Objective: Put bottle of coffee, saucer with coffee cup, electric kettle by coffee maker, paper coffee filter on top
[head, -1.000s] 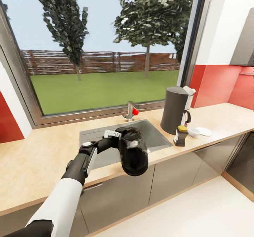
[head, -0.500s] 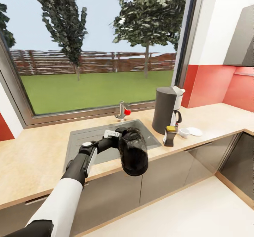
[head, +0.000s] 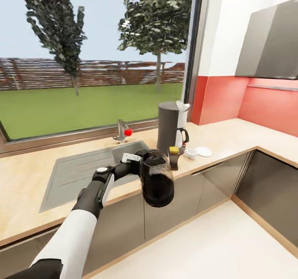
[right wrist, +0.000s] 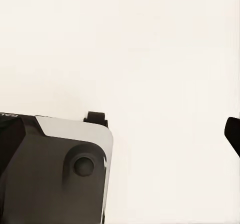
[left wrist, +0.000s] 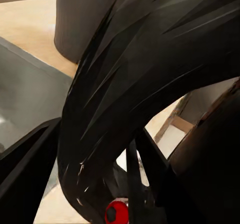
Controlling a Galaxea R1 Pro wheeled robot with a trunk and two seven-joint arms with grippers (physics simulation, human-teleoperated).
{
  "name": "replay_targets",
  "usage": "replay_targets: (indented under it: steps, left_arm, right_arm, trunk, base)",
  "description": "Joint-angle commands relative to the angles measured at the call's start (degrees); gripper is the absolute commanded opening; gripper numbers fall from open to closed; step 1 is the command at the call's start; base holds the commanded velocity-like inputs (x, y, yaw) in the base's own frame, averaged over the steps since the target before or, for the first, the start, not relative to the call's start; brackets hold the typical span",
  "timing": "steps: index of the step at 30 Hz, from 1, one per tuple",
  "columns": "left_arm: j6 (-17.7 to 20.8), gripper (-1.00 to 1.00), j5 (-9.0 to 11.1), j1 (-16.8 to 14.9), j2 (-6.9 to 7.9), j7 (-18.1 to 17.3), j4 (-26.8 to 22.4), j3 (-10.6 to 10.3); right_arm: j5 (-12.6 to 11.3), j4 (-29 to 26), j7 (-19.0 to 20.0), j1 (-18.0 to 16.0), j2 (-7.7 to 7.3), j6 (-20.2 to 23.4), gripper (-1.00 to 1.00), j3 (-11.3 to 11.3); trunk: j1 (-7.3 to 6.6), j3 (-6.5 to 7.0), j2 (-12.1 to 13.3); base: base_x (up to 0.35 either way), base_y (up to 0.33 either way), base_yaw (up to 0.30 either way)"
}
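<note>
- I have the rounded clear glass electric kettle (head: 157, 183) with black lid hanging from my left gripper (head: 138, 163), fingers clamped on its handle, held over the counter front for carrying.
- Right gripper: in its wrist view I can't tell its opening; pale floor below.
- Tall dark grey coffee maker (head: 169, 126) stands on the beige wood-look kitchen countertop (head: 25, 179); yellow-capped bottle of coffee (head: 174, 158), white coffee cup (head: 191, 153) and white saucer (head: 203, 151) sit beside it.
- Versus a second ago, the view has panned right; the station appears further left and the corner cabinets are in sight.
</note>
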Motion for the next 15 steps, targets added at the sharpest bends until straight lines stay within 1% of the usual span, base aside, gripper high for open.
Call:
replay_targets:
  steps: [1,3,9,12,15]
  left_arm:
    - [0.3,-1.0,-0.4,-0.1,-0.11,-0.6,-0.1,0.4]
    - [0.3,-1.0,-0.4,-0.1,-0.11,-0.6,-0.1,0.4]
    - [0.3,-1.0,-0.4,-0.1,-0.11,-0.6,-0.1,0.4]
    - [0.3,-1.0,-0.4,-0.1,-0.11,-0.6,-0.1,0.4]
    - [0.3,-1.0,-0.4,-0.1,-0.11,-0.6,-0.1,0.4]
  right_arm:
    - [-0.5,0.0,-0.1,0.0,0.0,-0.1,1.0,0.5]
    - [-0.5,0.0,-0.1,0.0,0.0,-0.1,1.0,0.5]
    - [-0.5,0.0,-0.1,0.0,0.0,-0.2,1.0,0.6]
    - [-0.6,-0.1,-0.1,0.0,0.03,-0.4,1.0,0.5]
    - [-0.6,-0.1,-0.1,0.0,0.23,-0.4,1.0,0.6]
  trunk:
    - [0.03,-0.12,-0.1]
    - [0.03,-0.12,-0.1]
    - [0.03,-0.12,-0.1]
    - [0.03,-0.12,-0.1]
    - [0.03,-0.12,-0.1]
  base:
    - [0.0,-0.271,-0.26]
    - [0.0,-0.271,-0.168]
    - [0.0,-0.271,-0.018]
    - [0.075,-0.271,0.0]
    - [0.151,-0.254,0.0]
